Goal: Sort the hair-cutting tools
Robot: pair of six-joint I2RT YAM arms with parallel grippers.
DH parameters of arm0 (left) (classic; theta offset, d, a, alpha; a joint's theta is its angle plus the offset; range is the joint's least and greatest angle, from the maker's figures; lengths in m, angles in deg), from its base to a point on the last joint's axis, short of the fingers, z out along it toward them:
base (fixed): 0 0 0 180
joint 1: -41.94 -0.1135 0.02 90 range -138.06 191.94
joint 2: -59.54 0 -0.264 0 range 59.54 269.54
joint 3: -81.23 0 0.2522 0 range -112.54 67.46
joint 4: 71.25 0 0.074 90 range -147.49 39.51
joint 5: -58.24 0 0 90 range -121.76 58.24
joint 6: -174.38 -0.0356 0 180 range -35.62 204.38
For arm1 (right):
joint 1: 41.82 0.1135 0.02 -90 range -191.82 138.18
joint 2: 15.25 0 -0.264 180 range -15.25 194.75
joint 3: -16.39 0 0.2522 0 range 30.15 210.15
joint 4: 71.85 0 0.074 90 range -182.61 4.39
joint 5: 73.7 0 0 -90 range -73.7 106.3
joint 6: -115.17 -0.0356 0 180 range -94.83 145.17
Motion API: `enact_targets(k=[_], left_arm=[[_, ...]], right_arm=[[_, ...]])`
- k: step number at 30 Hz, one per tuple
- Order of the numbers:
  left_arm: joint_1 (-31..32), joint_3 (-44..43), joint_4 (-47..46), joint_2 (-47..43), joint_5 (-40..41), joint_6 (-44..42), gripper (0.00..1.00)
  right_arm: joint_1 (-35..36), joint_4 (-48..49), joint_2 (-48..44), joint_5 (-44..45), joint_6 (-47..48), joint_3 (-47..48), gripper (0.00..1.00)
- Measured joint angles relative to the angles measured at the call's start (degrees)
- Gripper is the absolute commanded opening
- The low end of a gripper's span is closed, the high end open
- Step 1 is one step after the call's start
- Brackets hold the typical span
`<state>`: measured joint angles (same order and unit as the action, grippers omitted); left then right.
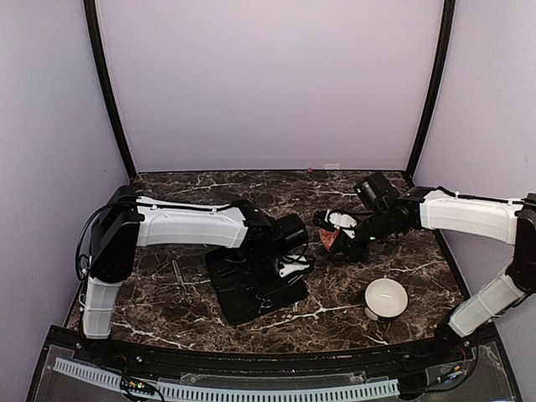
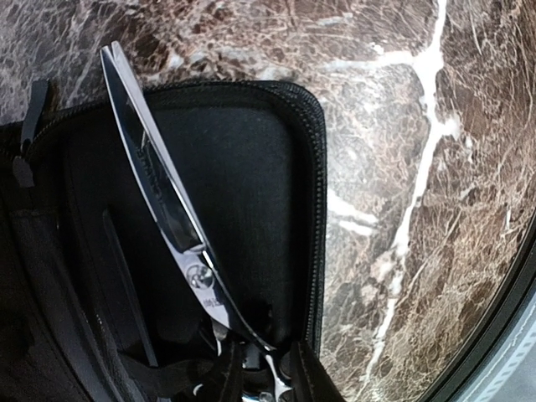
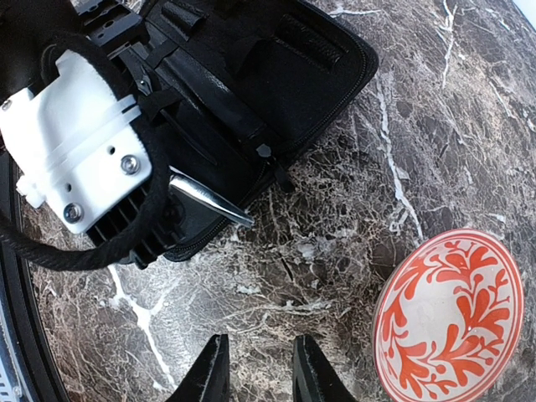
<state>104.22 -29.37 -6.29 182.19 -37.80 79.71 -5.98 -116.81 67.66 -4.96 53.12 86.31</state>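
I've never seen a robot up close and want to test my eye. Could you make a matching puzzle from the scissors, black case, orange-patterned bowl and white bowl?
Things: 1 scissors; 2 black case; 3 orange-patterned bowl; 4 white bowl.
Places: A alone at the front right of the table; B in the case under the closing left pincer; C beside the open right pincer; D lying open under the scissors.
Pairs: 1-B, 2-D, 3-C, 4-A.

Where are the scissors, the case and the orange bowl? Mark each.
scissors (image 2: 161, 180): left wrist view, on the blade.
case (image 2: 251, 184): left wrist view, on the bare lining.
orange bowl (image 3: 448, 314): right wrist view, on its patterned face.
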Motion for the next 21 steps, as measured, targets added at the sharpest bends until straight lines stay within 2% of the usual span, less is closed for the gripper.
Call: enact_targets(k=[10,21], left_arm=[[0.1,0.4,0.3,-0.4,1.2,2.7,0.01],[0.2,-0.6,7.3,-3.4,5.7,3.1,0.00]], right_arm=[[0.0,0.0,0.0,-0.2,0.0,0.0,0.25],[0.0,-0.3,0.0,-1.6,0.7,0.0,0.24]])
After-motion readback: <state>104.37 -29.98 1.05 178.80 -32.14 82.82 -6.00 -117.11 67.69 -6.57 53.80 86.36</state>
